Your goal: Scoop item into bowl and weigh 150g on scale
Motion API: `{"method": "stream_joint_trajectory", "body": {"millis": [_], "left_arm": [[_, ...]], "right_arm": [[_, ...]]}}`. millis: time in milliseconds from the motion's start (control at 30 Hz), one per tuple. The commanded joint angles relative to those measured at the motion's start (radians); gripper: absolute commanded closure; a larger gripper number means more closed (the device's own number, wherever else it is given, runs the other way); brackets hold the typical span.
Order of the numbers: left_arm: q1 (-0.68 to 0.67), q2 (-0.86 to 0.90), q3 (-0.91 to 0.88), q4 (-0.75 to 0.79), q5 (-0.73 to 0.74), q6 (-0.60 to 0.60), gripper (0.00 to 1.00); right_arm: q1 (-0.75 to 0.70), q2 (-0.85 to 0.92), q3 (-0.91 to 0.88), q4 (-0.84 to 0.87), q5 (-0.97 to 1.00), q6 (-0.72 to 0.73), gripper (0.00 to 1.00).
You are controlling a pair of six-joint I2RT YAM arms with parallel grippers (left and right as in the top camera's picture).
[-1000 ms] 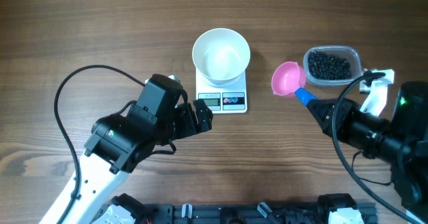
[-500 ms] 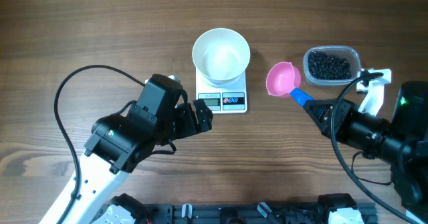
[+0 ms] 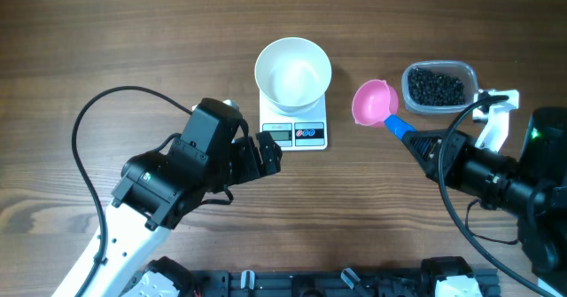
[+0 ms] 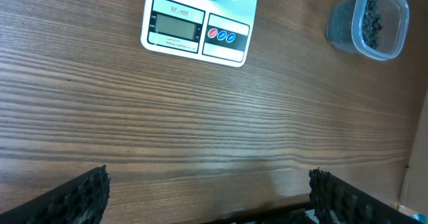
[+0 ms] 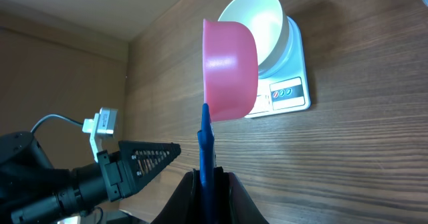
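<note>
From overhead, the right gripper (image 3: 423, 143) is clamped narrow on the blue handle (image 3: 400, 127) of a pink scoop (image 3: 373, 103). The scoop's cup looks empty and hangs between the white bowl (image 3: 293, 71) and the clear tub (image 3: 440, 64) that holds the black beads (image 3: 434, 87). The bowl sits on the scale (image 3: 295, 136) and also looks empty, so I judge the first load is yet to be taken. To do it well, the cup should swing over the tub, dip mouth-first into the heap, then level off before crossing to the bowl, since round beads will roll out of a tilted cup onto the table (image 3: 133, 31). The left gripper (image 3: 267, 152) hovers well above the table near the scale's front edge, jaws spread wide and holding nothing. The left wrist view shows those wide-set fingers over bare wood, with the scale's display ahead and unblocked, its digits too faint to read. The right wrist view looks along the handle: the cup stands on edge with bowl and scale beyond it, and the left arm is low in the frame, clear of the path. Nothing blocks the tub, though its near wall and the right arm's own cable (image 3: 456, 160) need minding.
</note>
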Motion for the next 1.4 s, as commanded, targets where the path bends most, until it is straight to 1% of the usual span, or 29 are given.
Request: {"method": "stream_joint_trajectory", "body": {"millis": [0,167,233,300,367,400,467,533,567,633,700,767,800,833,900,933,1000,1100,1167,1200,1233,1267,1300,1367], "left_arm": [[0.005,-0.001,0.011,-0.001,-0.010,0.023,0.00],[0.005,-0.001,0.011,-0.001,-0.010,0.023,0.00],[0.005,-0.001,0.011,-0.001,-0.010,0.023,0.00],[0.005,-0.001,0.011,-0.001,-0.010,0.023,0.00],[0.005,-0.001,0.011,0.000,-0.010,0.022,0.00],[0.005,-0.001,0.011,0.030,-0.010,0.012,0.00],[0.005,-0.001,0.011,0.059,-0.010,0.012,0.00],[0.005,-0.001,0.011,0.051,-0.002,0.012,0.00],[0.004,-0.001,0.011,0.047,0.037,0.021,0.00],[-0.024,0.021,0.002,0.045,0.039,0.101,0.00],[-0.062,0.089,-0.011,0.032,0.014,0.076,0.00],[-0.080,0.176,-0.010,0.000,-0.080,0.000,0.00],[-0.083,0.203,-0.010,-0.012,-0.125,-0.016,0.00],[-0.083,0.230,-0.010,-0.012,-0.157,-0.015,0.00],[-0.083,0.227,-0.010,-0.020,-0.159,-0.014,0.00],[-0.079,0.202,-0.010,-0.025,-0.159,-0.015,0.00],[-0.052,0.071,-0.010,-0.035,-0.160,-0.014,0.00],[-0.024,-0.196,-0.025,-0.034,-0.245,-0.005,0.00],[-0.024,-0.289,-0.123,0.041,-0.257,-0.008,0.00],[-0.024,-0.297,-0.180,0.076,-0.254,-0.017,0.00],[-0.024,-0.274,-0.272,0.143,-0.238,-0.035,0.00],[-0.024,-0.238,-0.310,0.201,-0.224,-0.033,0.01],[-0.024,-0.159,-0.309,0.222,-0.214,-0.024,0.00],[-0.024,-0.037,-0.250,0.217,-0.194,0.004,0.01]], "right_arm": [[0.000,0.001,0.018,0.007,-0.019,-0.018,0.96],[0.000,0.001,0.018,0.070,-0.019,-0.011,0.96],[-0.001,0.001,0.018,0.125,-0.017,-0.053,0.96],[-0.001,0.001,0.018,0.172,0.035,-0.077,0.96],[-0.001,0.001,0.018,0.171,0.128,-0.077,0.96],[-0.001,0.001,0.018,0.163,0.177,-0.079,0.96],[0.000,0.001,0.018,0.158,0.183,-0.124,0.96],[0.000,0.001,0.018,0.156,0.183,-0.125,0.96],[-0.001,0.001,0.018,0.156,0.184,-0.124,0.96],[0.000,0.001,0.018,0.149,0.184,-0.122,0.96],[-0.001,0.001,0.018,0.130,0.183,-0.122,0.96],[0.000,0.001,0.018,0.114,0.183,-0.122,0.96],[-0.001,0.001,0.018,0.108,0.183,-0.122,0.96],[0.000,0.001,0.018,0.099,0.183,-0.122,0.96],[0.000,0.001,0.018,0.092,0.183,-0.123,0.96],[-0.001,0.001,0.018,0.089,0.184,-0.123,0.96],[-0.001,0.001,0.018,0.090,0.184,-0.123,0.96],[-0.001,0.001,0.018,0.093,0.184,-0.123,0.96],[-0.001,0.001,0.018,0.098,0.184,-0.121,0.96],[-0.001,0.001,0.018,0.105,0.184,-0.100,0.96],[-0.001,0.001,0.018,0.119,0.184,-0.080,0.96],[-0.001,0.001,0.018,0.126,0.184,-0.070,0.96],[-0.001,0.001,0.018,0.128,0.183,-0.069,0.96],[-0.001,0.001,0.018,0.126,0.183,-0.070,0.96]]}}
